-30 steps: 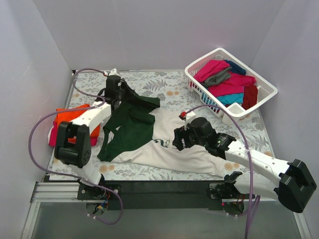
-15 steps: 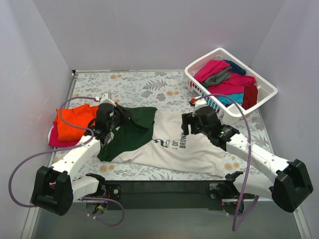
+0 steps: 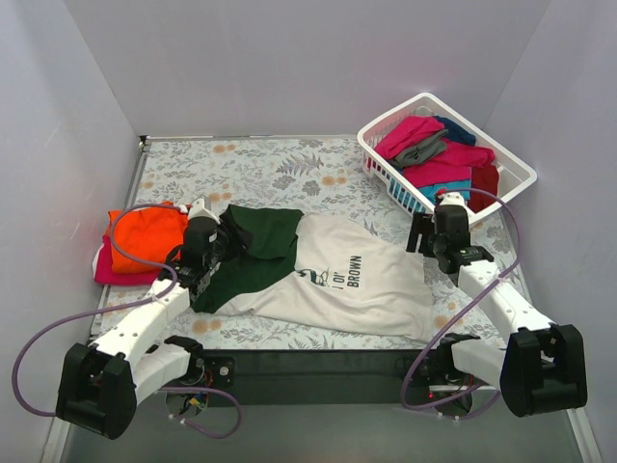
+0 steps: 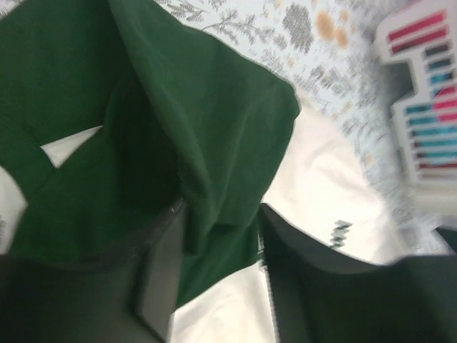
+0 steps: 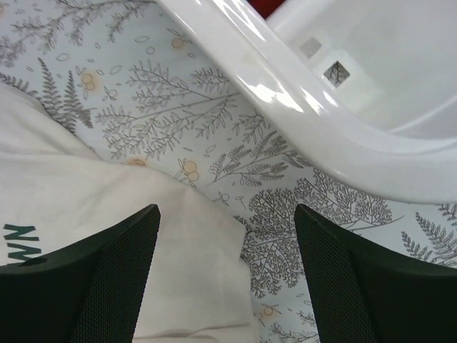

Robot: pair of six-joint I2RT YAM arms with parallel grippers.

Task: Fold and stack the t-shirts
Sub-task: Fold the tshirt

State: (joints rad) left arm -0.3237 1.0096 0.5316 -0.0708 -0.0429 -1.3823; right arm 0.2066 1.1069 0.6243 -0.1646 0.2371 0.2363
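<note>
Cloth lies spread at mid-table: the cream-white t-shirt rests flat on the floral table cover, its printed side up. Its dark green sleeve is folded over on its left part. The left gripper hangs above that sleeve. In the left wrist view its fingers are drawn partway together, with a loose fold of the green cloth between them. The right gripper hangs just off the shirt's right edge, between shirt and white basket. Its fingers are spread wide with nothing between them. Left of the shirt, an orange t-shirt lies folded on a magenta t-shirt. Right of it and farther back, the basket holds the other t-shirts: magenta, grey, teal, dark red and navy.
</note>
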